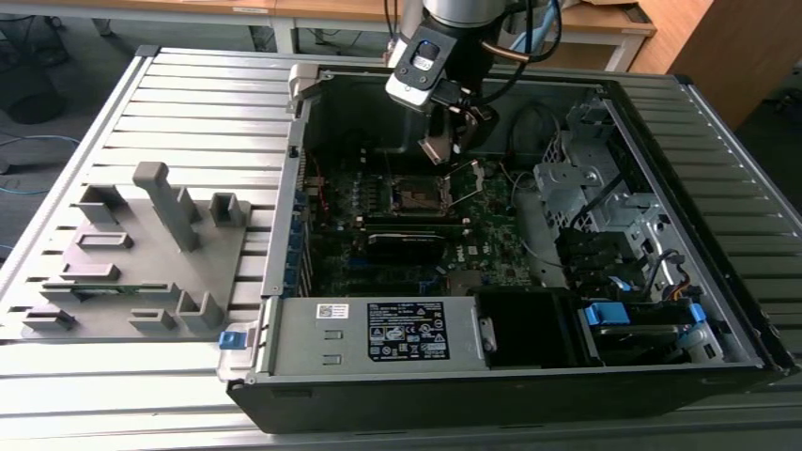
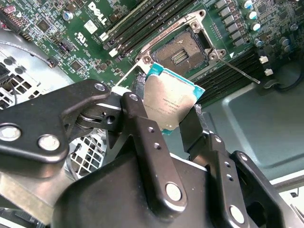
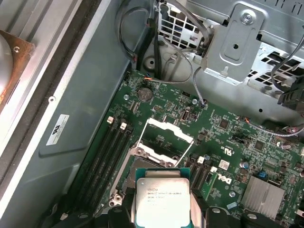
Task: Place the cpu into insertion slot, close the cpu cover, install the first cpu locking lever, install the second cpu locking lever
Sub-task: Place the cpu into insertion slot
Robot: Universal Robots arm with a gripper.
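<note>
**Operator:** What have I got in the gripper?

**Spotter:** Your black metal gripper [image 2: 166, 114] has its two fingers [image 2: 137, 118] pinched tight on the side edges of the cpu [image 2: 173, 99], the small flat square chip with the dull grey metal top. I think you hold it by the edges so that nothing presses on its flat faces.

**Operator:** Where is it over the board?

**Spotter:** In the exterior view, your gripper [image 1: 439, 146] hangs at about twelve o'clock from the insertion slot [image 1: 414, 194], the small square dark socket with the silver rim. It is up in the air above the green circuit board [image 1: 495, 211], not touching it. In the second wrist view the insertion slot [image 2: 183, 50] is bare, so the cpu is not in yet.

**Operator:** Is the way in open?

**Spotter:** Yes. The cpu cover [image 3: 171, 130], a thin silver frame with a big square hole, is tipped up. In the exterior view it stands at about three o'clock from the slot. A thin silver locking lever [image 2: 240, 71] sticks out loose. I think both are set back like that to keep the slot free for you.
</note>
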